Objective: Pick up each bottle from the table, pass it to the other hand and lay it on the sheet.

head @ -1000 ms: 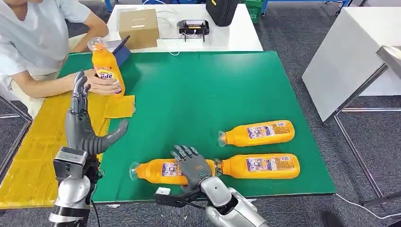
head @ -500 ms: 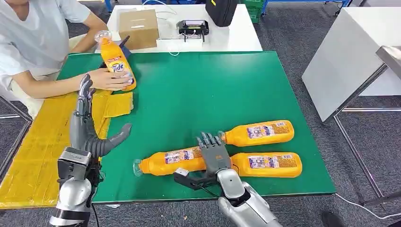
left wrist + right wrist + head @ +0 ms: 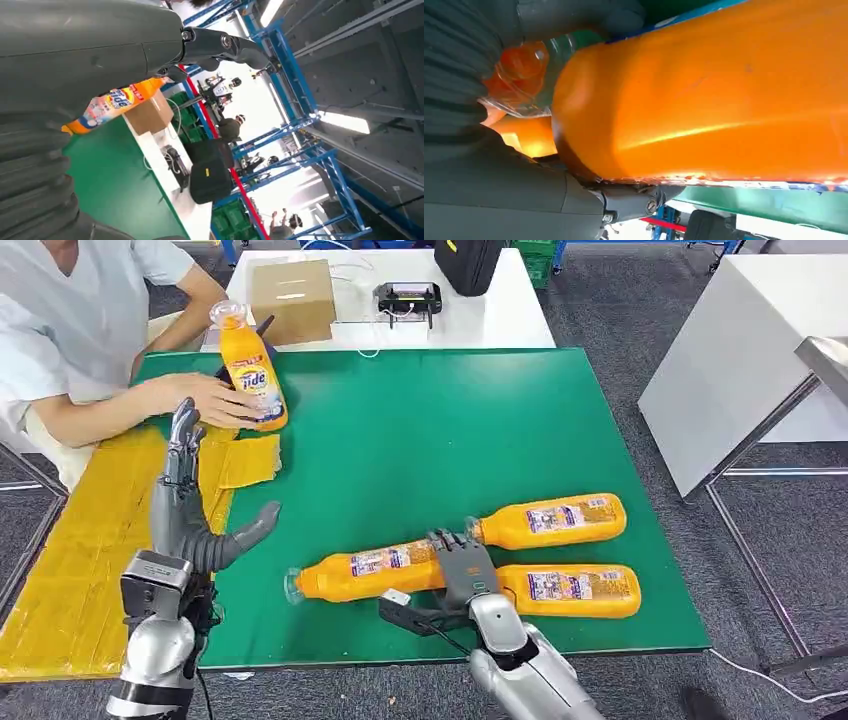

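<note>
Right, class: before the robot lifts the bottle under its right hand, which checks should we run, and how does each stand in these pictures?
1. Right hand on the left bottle: ok, it lies over the bottle's base end.
2. Grip closed firmly round that bottle: cannot tell; the right wrist view is too close to judge.
3. Left hand free to receive: ok, raised, fingers apart, holding nothing.
4. Neighbouring bottles clear: not ok; the near bottle has its cap right by the right hand, and the far bottle lies close.
5. Yellow sheet has bare room: ok.
6. Person's hand clear of the handover: ok, it holds an upright bottle at the far corner.
</note>
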Robot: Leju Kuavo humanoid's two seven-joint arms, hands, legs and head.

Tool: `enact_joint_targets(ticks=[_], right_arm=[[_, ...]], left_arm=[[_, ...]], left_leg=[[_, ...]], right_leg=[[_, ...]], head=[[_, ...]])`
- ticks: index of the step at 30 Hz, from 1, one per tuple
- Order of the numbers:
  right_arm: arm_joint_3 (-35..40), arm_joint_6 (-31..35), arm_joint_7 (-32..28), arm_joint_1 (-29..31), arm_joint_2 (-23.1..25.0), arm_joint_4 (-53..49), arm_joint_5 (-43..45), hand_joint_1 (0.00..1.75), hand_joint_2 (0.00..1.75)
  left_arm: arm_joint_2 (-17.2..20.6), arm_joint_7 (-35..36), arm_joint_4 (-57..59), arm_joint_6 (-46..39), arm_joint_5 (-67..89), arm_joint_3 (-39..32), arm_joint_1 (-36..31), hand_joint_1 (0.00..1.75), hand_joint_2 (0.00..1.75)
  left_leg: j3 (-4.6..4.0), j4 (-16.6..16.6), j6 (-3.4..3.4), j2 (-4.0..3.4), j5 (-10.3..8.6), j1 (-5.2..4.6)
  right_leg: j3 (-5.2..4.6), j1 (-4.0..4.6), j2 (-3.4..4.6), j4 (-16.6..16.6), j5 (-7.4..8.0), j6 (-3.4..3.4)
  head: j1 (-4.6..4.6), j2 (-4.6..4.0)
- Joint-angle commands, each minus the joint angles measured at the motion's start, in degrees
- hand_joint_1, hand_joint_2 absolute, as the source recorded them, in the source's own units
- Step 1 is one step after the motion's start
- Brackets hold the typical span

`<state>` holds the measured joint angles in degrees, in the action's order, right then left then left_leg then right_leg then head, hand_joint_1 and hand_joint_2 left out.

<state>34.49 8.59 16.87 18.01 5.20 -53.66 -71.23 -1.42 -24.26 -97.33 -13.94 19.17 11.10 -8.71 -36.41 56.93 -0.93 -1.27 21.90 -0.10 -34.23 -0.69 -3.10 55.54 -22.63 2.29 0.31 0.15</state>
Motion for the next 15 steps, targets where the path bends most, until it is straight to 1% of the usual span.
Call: enact_joint_targets(ticks=[1, 2, 5, 6, 7, 8, 12, 13, 15], right_arm=[[0.21, -0.57, -0.73, 2.24, -0.17, 7.48, -0.76, 1.75, 1.75], [1.06, -0.33, -0.76, 2.49, -0.18, 7.90, -1.73, 1.75, 1.75], [3.27, 0.97, -0.81, 3.55, 0.34, 9.65, -4.11, 1.75, 1.75], [4.44, 1.07, -1.63, 4.21, 0.70, 10.55, -5.24, 1.75, 1.75], [4.94, 1.37, -1.56, 4.60, 0.87, 10.94, -6.06, 1.75, 1.75], [5.35, 1.96, -1.39, 4.91, 1.06, 11.11, -7.05, 1.75, 1.75], [6.08, 2.48, -1.21, 5.71, 1.20, 10.81, -8.64, 1.75, 1.75], [6.10, 2.78, -1.19, 5.73, 1.17, 10.66, -8.71, 1.75, 1.75], [5.43, 4.61, -1.32, 5.43, 1.16, 9.75, -8.35, 1.75, 1.75]], left_arm=[[-0.67, -0.18, 4.28, 0.12, -1.68, 1.16, -2.37, 0.00, 1.75], [-0.77, -0.20, 4.38, 0.09, -1.92, 1.00, -2.37, 0.00, 1.75], [-1.07, -0.35, 4.92, 0.60, -3.64, 0.36, -2.56, 0.00, 1.75], [-1.15, -0.49, 5.15, 0.91, -4.10, 0.27, -2.71, 0.00, 1.75], [-1.24, -0.53, 5.34, 0.92, -4.20, 0.20, -2.83, 0.00, 1.75], [-1.32, -0.57, 5.39, 0.95, -4.31, 0.14, -2.87, 0.00, 1.75], [-1.43, -0.53, 5.38, 1.55, -5.05, 0.04, -2.85, 0.00, 1.75], [-1.41, -0.52, 5.40, 1.57, -5.07, 0.05, -2.83, 0.00, 1.75], [-1.48, -0.51, 5.37, 1.70, -5.18, 0.10, -2.76, 0.00, 1.75]], left_leg=[[0.18, -0.03, 0.05, 0.20, 0.06, 0.05], [0.30, -0.02, 0.08, 0.24, 0.13, 0.07], [0.23, -0.05, 0.05, 0.12, 0.08, 0.05], [0.33, -0.01, 0.08, 0.15, 0.15, 0.08], [0.25, -0.05, 0.06, 0.13, 0.08, 0.05], [0.33, -0.03, 0.09, 0.14, 0.14, 0.10], [0.14, -0.03, 0.05, 0.07, 0.04, 0.03], [0.25, 0.00, 0.08, 0.11, 0.12, 0.07], [0.22, -0.04, 0.06, 0.10, 0.08, 0.05]], right_leg=[[0.25, 0.01, 0.05, -0.06, -0.09, -0.05], [0.38, 0.02, 0.12, -0.05, -0.16, -0.08], [0.28, 0.01, 0.12, -0.07, -0.09, -0.06], [0.38, 0.02, 0.21, -0.05, -0.15, -0.09], [0.29, 0.01, 0.13, -0.06, -0.09, -0.07], [0.38, 0.04, 0.22, -0.06, -0.14, -0.10], [0.14, 0.02, 0.12, -0.03, -0.03, -0.07], [0.27, 0.03, 0.22, -0.02, -0.10, -0.11], [0.23, 0.03, 0.14, -0.03, -0.07, -0.08]], head=[[0.02, 0.00], [0.00, 0.00], [0.02, 0.00], [-0.02, 0.00], [0.02, 0.00], [0.00, 0.00], [0.00, 0.00], [0.00, 0.00], [0.00, 0.00]])
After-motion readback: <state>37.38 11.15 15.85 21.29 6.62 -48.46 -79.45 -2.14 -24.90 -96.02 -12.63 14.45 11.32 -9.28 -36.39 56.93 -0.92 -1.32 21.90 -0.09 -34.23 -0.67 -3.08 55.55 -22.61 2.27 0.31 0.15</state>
